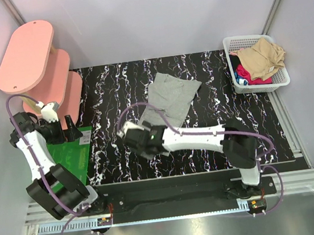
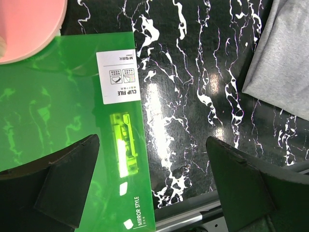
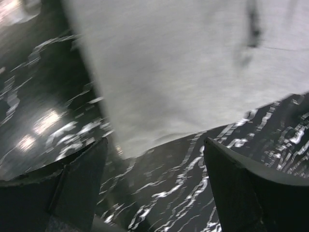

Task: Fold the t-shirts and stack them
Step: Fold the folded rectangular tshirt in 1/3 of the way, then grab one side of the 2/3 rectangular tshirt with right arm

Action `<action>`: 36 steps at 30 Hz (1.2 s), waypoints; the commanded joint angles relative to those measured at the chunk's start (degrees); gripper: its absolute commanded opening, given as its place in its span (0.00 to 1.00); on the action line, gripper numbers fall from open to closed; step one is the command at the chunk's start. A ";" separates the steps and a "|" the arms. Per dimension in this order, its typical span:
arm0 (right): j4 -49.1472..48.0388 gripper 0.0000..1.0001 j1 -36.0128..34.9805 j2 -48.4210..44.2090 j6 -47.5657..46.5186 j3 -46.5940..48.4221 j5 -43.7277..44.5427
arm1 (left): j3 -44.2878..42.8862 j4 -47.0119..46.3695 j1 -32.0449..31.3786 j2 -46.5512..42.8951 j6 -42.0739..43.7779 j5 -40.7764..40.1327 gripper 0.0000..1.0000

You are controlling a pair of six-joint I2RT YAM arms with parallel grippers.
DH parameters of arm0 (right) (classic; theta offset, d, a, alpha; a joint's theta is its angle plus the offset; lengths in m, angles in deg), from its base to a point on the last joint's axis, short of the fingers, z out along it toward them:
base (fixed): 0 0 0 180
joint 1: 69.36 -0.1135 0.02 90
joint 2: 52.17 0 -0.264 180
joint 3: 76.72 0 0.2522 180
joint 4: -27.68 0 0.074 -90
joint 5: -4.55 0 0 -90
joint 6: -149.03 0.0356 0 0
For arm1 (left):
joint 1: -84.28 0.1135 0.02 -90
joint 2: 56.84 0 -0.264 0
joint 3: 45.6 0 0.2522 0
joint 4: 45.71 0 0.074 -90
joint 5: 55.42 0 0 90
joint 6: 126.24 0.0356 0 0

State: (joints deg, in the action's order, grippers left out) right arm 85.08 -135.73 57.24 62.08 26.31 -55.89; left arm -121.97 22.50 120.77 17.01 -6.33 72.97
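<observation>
A heather grey t-shirt (image 1: 169, 99) lies partly folded on the black marbled table, in the middle toward the back. It fills the top of the right wrist view (image 3: 183, 67) and shows at the right edge of the left wrist view (image 2: 285, 58). My right gripper (image 1: 131, 133) is open and empty, low over the table just short of the shirt's near left corner. My left gripper (image 1: 71, 129) is open and empty above the green mat (image 1: 70, 154) at the table's left. Tan, red and blue t-shirts (image 1: 259, 62) lie bunched in the white basket.
The white lattice basket (image 1: 281, 82) stands at the back right corner. A pink tiered stand (image 1: 29, 58) rises at the back left beside the mat. The green mat (image 2: 58, 121) carries a white label. A metal rail runs along the table's near edge.
</observation>
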 commanded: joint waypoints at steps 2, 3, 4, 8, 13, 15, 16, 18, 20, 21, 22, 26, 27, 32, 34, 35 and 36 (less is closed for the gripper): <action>-5.22 0.87 -6.48 -2.53 1.08 -3.14 2.17 | -1.73 -0.58 -0.10 0.78 -0.47 1.16 0.99; -5.32 0.87 -6.93 -1.92 1.34 -3.14 1.99 | -1.73 -0.58 -0.10 0.78 -0.55 0.99 0.99; -5.23 0.86 -7.19 -0.44 1.35 -3.05 2.08 | -1.81 -0.58 -0.19 0.69 -0.47 0.90 0.99; -5.84 0.85 -7.72 2.74 1.96 -3.23 2.17 | -1.81 -0.49 -0.19 -0.28 -0.47 0.72 0.99; -7.60 0.84 -7.81 6.25 2.84 -2.62 1.55 | -2.25 -0.49 -0.10 -0.37 -0.73 0.89 0.99; -8.21 0.84 -7.81 7.83 3.19 -2.26 1.55 | -2.43 -0.58 -0.10 -0.28 -0.64 0.98 0.99; -8.39 0.84 -7.81 8.36 3.37 -2.00 1.73 | -2.43 -0.58 -0.19 -0.28 -0.73 0.98 0.99; -8.92 0.84 -7.81 9.77 3.54 -1.74 2.25 | -2.52 -0.49 -0.10 -0.19 -0.47 0.90 0.99; -9.53 0.83 -7.81 10.30 3.72 -1.65 2.43 | -2.52 -0.49 -0.19 0.07 -0.21 0.63 0.99; -9.80 0.83 -7.81 10.74 3.63 -1.65 2.52 | -2.43 -0.40 -0.10 0.07 -0.29 0.63 0.99; -10.06 0.82 -7.90 10.92 3.46 -1.47 2.61 | -2.34 -0.40 -0.10 0.16 -0.12 0.81 0.99; -10.15 0.81 -7.81 11.71 2.14 0.02 3.66 | -2.34 -0.40 -0.19 0.42 -0.12 0.90 0.99; -10.15 0.81 -7.81 11.71 1.96 0.63 3.84 | -2.34 -0.32 -0.10 0.51 -0.20 0.98 0.99; -10.15 0.80 -7.46 13.37 0.47 2.22 4.63 | -2.43 -0.40 -0.19 0.51 0.06 0.89 0.99; -10.33 0.80 -6.59 14.43 0.38 2.48 4.80 | -2.34 -0.40 -0.19 0.51 0.06 0.81 0.99; -10.33 0.80 -6.15 14.61 0.55 2.40 4.19 | -2.25 -0.40 -0.10 0.42 0.15 0.72 0.99; -10.33 0.79 -4.92 14.78 0.82 2.05 4.01 | -2.25 -0.40 -0.10 0.42 0.15 0.72 0.99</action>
State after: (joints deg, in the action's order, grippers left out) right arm 76.03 -143.19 70.09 62.98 27.01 -52.92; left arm -122.02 22.53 120.68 18.01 -6.70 72.93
